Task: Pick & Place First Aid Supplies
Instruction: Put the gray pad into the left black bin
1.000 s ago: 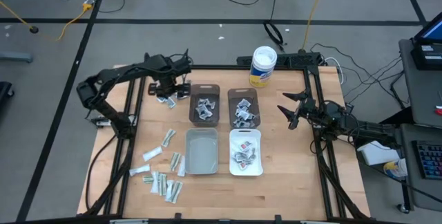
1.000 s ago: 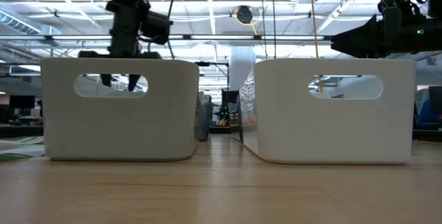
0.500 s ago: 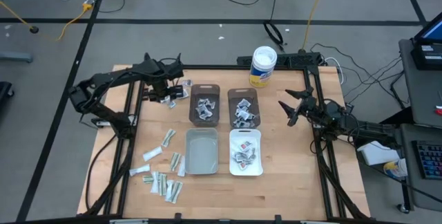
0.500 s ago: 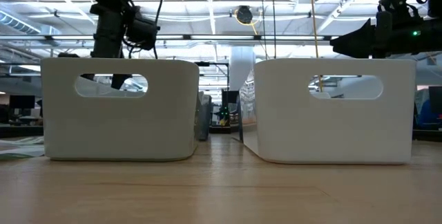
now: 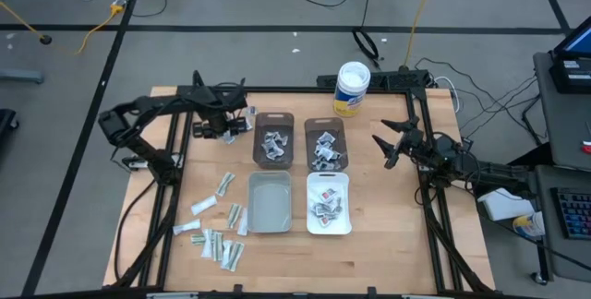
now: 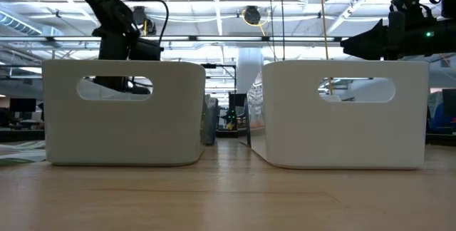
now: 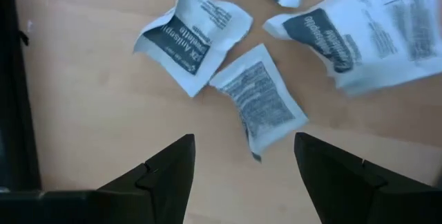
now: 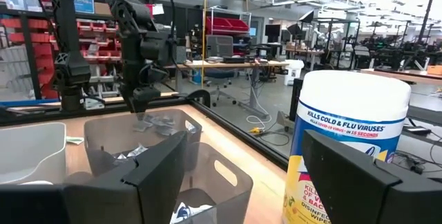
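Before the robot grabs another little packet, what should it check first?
1. Left gripper open, nothing in it: ok.
2. Packets below it on the wood, flat: ok.
3. One packet sits alone to pinch: not ok, several lie close, corners nearly touching.
4. Left gripper over the packets beside the brown bin: ok.
5. Right gripper open, waiting off to the bins' right: ok.
6. Grey bin has room: ok.

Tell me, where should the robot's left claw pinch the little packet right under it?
Probably straight down from above, closing on the two long edges of the small packet. It lies flat on the bare wood table, slanted, and centred between the open fingers of the left gripper. Its narrow width looks like it fits that gap. The neighbouring packet touches one corner, so pinch mid-length.
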`<state>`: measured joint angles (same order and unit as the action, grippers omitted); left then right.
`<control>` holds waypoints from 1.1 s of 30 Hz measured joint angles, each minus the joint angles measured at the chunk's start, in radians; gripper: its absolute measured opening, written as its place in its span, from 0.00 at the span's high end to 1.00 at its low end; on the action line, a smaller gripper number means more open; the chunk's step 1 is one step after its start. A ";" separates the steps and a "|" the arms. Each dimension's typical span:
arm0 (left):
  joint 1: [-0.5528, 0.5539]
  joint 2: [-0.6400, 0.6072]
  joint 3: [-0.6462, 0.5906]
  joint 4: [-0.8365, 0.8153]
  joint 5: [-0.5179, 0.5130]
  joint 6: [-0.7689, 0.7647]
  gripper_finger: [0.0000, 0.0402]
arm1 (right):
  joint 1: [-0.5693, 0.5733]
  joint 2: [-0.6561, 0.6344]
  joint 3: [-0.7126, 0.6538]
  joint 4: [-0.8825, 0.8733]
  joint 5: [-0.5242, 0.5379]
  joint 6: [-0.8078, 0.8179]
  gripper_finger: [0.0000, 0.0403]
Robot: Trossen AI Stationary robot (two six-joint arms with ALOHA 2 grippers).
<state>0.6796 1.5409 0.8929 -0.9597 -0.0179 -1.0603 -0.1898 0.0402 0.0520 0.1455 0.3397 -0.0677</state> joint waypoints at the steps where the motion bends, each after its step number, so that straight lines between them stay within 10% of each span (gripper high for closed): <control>1: 0.000 0.003 -0.012 0.016 -0.005 0.000 0.36 | 0.000 0.000 0.000 0.000 0.000 0.000 0.31; 15: 0.000 0.005 -0.112 0.123 -0.030 -0.018 0.41 | 0.000 0.000 0.000 0.000 -0.001 0.000 0.31; 33: -0.008 0.006 -0.112 0.127 -0.018 0.143 0.98 | 0.000 0.000 0.000 0.000 -0.001 0.000 0.31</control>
<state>0.6720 1.5467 0.7807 -0.8330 -0.0363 -0.9174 -0.1900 0.0401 0.0518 0.1459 0.3388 -0.0677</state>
